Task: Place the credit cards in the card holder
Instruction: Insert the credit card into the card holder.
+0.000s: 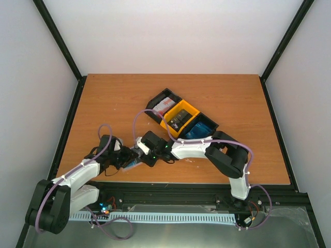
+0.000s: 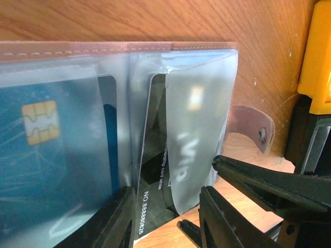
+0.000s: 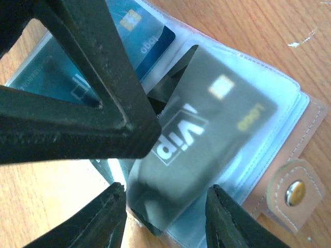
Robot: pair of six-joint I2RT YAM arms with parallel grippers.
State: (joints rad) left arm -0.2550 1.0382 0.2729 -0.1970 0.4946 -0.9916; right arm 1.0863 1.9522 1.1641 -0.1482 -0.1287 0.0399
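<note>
The card holder [image 1: 133, 164] lies open on the table near the front edge, between my two grippers. Its tan edge [image 2: 181, 49] and snap tab [image 3: 295, 192] show. A blue credit card [image 2: 36, 155] sits in one clear pocket. A black VIP credit card [image 3: 207, 119] sits in the neighbouring pocket with its near end sticking out. My right gripper [image 3: 165, 217] is open, its fingers standing clear on either side of that end. My left gripper [image 2: 165, 217] is open too, its fingers straddling the same pocket's near end [image 2: 155, 175] close against its sides.
Three joined bins stand behind the arms: a black one [image 1: 163, 106] with red-and-white cards, a yellow one [image 1: 181, 118] with dark cards, a black one [image 1: 202, 130] with blue cards. The yellow bin's wall [image 2: 315, 57] is well off from the holder, behind it and to the right.
</note>
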